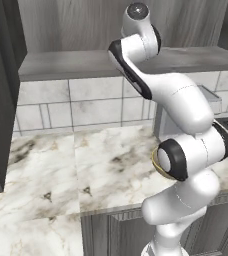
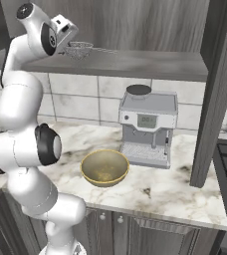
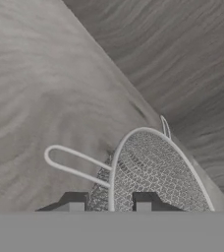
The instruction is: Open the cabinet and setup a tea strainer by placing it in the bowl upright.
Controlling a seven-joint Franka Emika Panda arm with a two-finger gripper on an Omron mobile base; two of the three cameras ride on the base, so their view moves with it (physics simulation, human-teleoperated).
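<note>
1. The white arm rose from the base in a tall S, its dark elbow joint bulging out at mid height.
2. The upper links reached up and forward, with the wrist bent at the top.
3. The gripper [image 2: 71, 46] sat level with the cabinet shelf, pointing sideways into it.
4. Its two dark fingertips [image 3: 146, 201] stood apart, open on either side of the rim of the tea strainer [image 3: 158, 172].

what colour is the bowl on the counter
Dull golden-olive, plain and smooth. The bowl shows best in the right base view.
</note>
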